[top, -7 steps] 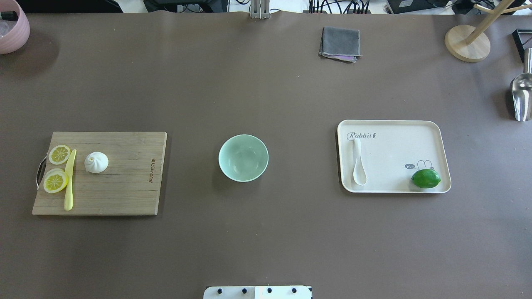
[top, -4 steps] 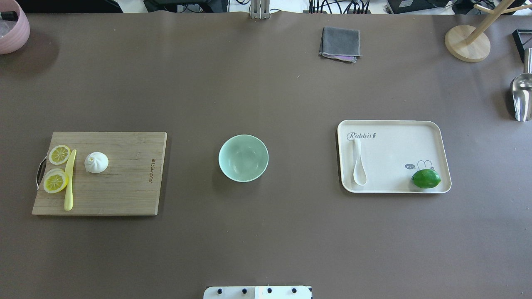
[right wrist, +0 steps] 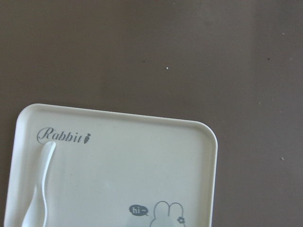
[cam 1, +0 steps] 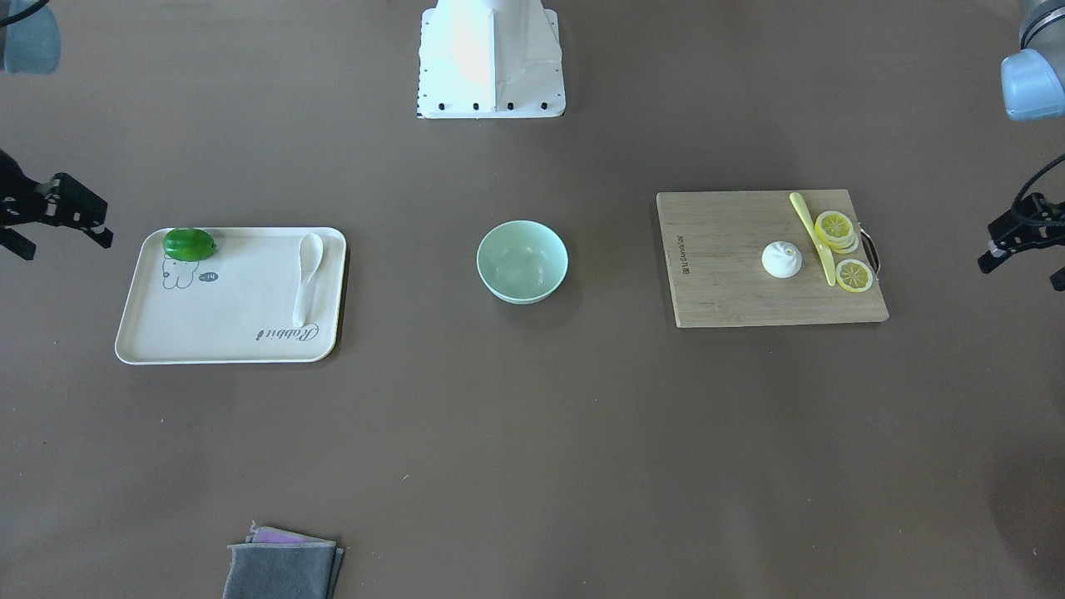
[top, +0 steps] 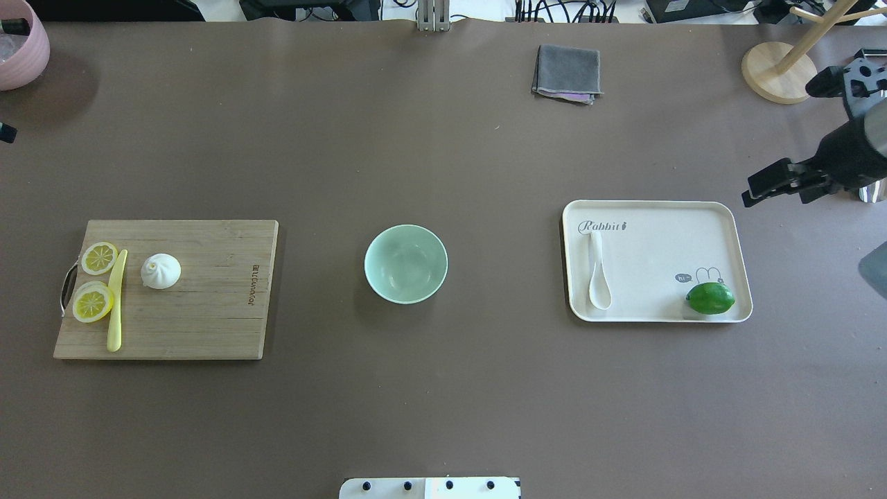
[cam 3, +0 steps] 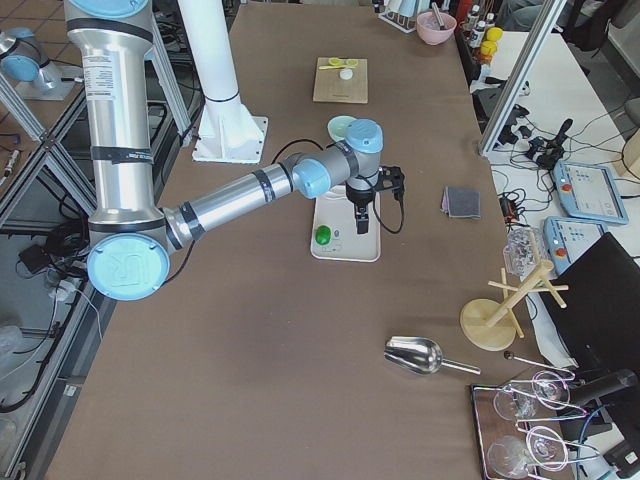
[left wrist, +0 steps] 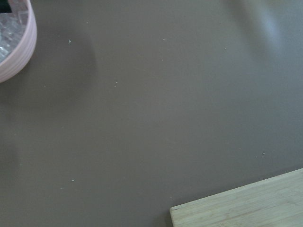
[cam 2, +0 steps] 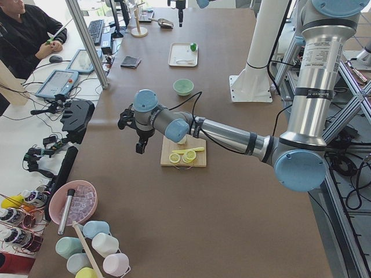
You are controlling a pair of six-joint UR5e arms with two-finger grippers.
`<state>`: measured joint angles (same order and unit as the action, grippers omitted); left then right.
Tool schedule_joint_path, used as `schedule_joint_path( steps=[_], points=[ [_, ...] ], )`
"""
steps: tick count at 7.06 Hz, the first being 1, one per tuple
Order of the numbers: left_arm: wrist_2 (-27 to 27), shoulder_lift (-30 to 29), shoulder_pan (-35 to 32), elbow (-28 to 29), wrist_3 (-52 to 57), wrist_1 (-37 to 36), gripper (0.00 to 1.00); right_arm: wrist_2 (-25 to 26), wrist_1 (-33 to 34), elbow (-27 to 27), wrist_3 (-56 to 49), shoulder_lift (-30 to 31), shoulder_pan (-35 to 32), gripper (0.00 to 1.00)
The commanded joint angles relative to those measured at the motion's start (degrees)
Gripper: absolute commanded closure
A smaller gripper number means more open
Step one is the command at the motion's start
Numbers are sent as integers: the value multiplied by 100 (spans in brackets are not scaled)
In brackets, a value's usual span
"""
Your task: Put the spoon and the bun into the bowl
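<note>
Right gripper (cam 1: pixel 65 245), jaws parted and empty, sits nearest the lime; I note the spoon's handle points away from the robot base (cam 1: pixel 491 58).

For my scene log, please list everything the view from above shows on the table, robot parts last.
bowl: one, pale green, table centre
bun: one, white, on the board
spoon: one, white, on the tray
board: one, wooden, left side
lemon slices: at least two, yellow, board's left
knife: one, yellow, beside the slices
tray: one, cream, right side
lime: one, green, on the tray
cloth: one, grey, far side
other bowl: one, pink, far left corner
stand: one, wooden, far right corner
scoop: one, metal, right edge
left pincer: one, black, open, left of the board
right pincer: one, black, open, beyond the tray
</note>
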<state>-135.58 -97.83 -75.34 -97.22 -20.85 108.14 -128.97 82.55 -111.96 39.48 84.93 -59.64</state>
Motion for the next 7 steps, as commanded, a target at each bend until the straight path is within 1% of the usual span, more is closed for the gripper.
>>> schedule_joint_path(
  steps=[1,2,3,5,6,7],
  points=[
    [493,-175,561,46,-743,356,2,485,-126,86,1329,-484,855,0],
    [567,-192,764,-15,-884,366,2,522,-126,200,1412,-564,1023,0],
    [577,-236,914,-60,-1016,366,2,688,-134,349,1492,-643,1312,0],
    [586,-245,1030,-86,-1062,366,2,1057,-134,797,1807,-1046,1787,1],
    [594,-236,1109,-104,-1070,392,2,1145,-134,929,1896,-1170,1937,1],
    [594,-236,1196,-104,-1114,514,2,1338,-134,1122,1897,-1346,2017,1]
  ],
)
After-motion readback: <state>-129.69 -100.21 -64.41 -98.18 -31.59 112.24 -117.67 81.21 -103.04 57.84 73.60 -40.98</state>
